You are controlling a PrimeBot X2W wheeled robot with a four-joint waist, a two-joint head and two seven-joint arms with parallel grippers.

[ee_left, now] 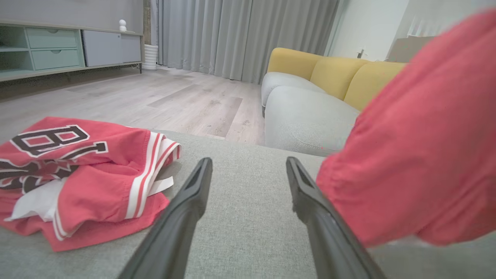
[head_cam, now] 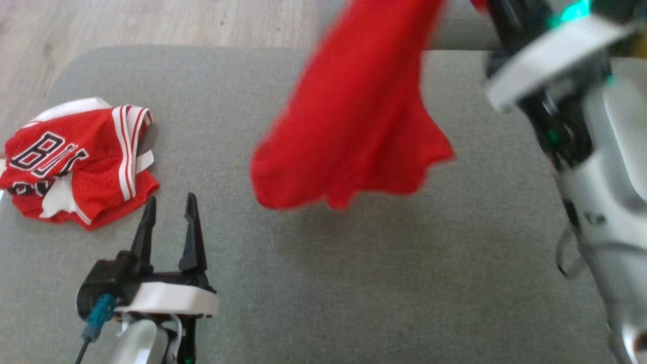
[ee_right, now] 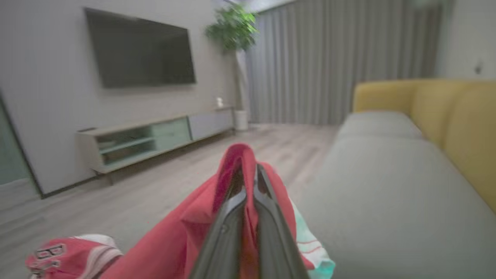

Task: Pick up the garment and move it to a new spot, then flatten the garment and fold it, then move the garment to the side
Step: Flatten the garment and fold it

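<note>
Grey cushion (head_cam: 354, 283) stretches under us, a folded jersey (head_cam: 76, 162) lying at its left. Our right fingers (ee_right: 232, 217) are pinched tight on one bunched fold of the red garment (head_cam: 354, 111), which hangs in the air above the cushion's middle, while our left fingers (head_cam: 192, 232) sit spread wide and empty at the near left. We judge that so small a pinch could slip as the cloth swings, dropping it in a heap or onto the jersey.

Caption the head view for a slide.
Right gripper holds red garment above grey cushion; open left gripper beside a rumpled jersey.
</note>
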